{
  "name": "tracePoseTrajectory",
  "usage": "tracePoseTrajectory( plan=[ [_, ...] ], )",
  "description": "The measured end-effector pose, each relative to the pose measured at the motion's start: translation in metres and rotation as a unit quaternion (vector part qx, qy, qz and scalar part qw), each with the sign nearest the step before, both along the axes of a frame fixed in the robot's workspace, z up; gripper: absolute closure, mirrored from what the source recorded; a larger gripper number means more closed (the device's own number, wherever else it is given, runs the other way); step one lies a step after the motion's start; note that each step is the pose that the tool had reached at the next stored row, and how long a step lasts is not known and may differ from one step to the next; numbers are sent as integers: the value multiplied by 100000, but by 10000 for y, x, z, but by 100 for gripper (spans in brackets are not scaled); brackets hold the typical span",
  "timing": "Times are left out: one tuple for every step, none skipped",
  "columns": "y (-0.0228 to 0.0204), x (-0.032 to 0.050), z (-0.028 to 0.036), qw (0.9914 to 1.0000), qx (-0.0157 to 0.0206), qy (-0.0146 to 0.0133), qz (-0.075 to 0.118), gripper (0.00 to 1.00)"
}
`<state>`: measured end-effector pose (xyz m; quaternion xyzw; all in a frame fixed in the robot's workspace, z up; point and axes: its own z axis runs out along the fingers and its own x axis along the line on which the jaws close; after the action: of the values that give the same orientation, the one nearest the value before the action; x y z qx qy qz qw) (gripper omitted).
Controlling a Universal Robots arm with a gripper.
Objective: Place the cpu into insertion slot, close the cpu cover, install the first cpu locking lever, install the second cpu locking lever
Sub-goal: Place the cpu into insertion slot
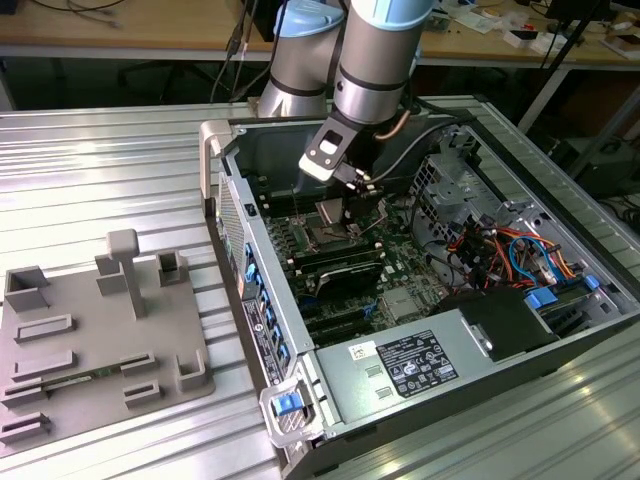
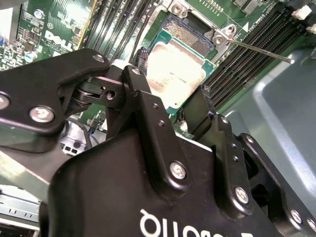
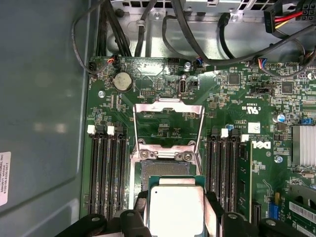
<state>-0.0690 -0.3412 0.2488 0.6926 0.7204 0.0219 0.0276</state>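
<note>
the cpu (image 3: 176,210) has a pale silver metal top, smooth and matt, rimmed by green board. the cpu cover (image 3: 169,126) is bare bright sheet metal. the insertion slot (image 2: 185,32) looks dark and finely grained. the gripper (image 2: 173,74) is smooth black with a soft gloss and shiny metal screws. the motherboard (image 3: 237,113) is glossy green. the table (image 1: 100,170) is ribbed silvery metal; the tray (image 1: 100,340) is matt grey plastic.

Silver-grey arm (image 1: 375,50) with pale blue caps; black, screw-studded jaws.
</note>
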Motion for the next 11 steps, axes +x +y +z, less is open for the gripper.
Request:
tracePoseTrajectory(
  plan=[
    [1, 0, -7, 100000, 2, 2, -5, 46],
    [1, 0, -12, 100000, 6, 7, -7, 46],
    [2, -1, -20, 100000, 27, 10, -5, 46],
    [2, -1, -25, 100000, 49, 15, -8, 46],
    [2, -1, -43, 100000, 165, 37, -16, 46],
    [2, -1, -52, 100000, 225, 51, -8, 46],
    [3, -1, -63, 100000, 297, 61, -8, 46],
    [4, -1, -85, 99999, 403, 86, -8, 46],
    [6, 0, -174, 99997, 708, 155, -5, 46],
    [6, -1, -181, 99997, 761, 168, -8, 46],
    [58, 0, -256, 99999, -255, 319, -5, 46]
  ],
)
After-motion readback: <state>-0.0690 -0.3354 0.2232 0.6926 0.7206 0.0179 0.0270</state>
